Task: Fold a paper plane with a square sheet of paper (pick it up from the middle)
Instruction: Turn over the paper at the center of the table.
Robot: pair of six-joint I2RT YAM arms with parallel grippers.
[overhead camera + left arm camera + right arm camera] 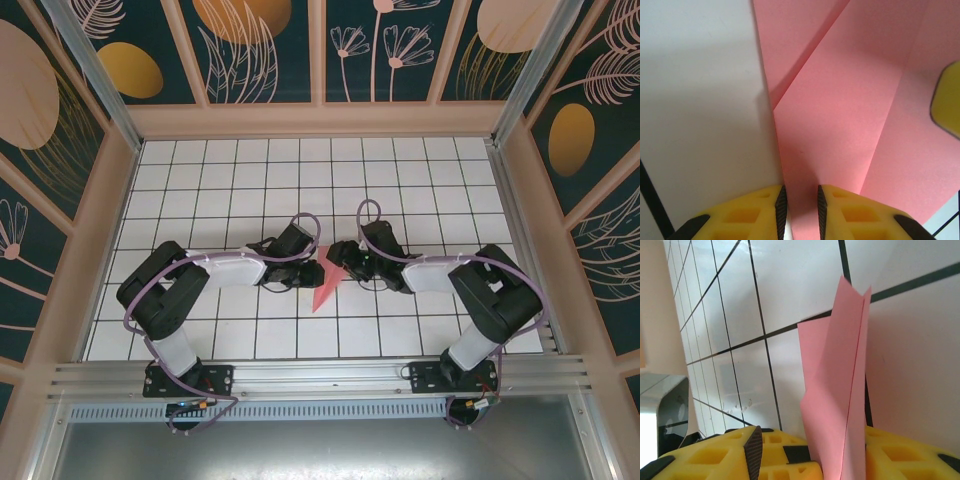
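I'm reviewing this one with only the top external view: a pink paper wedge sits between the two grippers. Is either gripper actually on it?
Observer: The left wrist view shows the paper running into the narrow gap between the fingers of the left gripper; a firm pinch I can't confirm.
Operator: And the right one?
Observer: The right gripper has its jaws well apart, the paper sticking out between them, close to one finger.
Operator: Folded yet?
Observer: Yes, doubled along a centre crease, with a diagonal crease on one flap.
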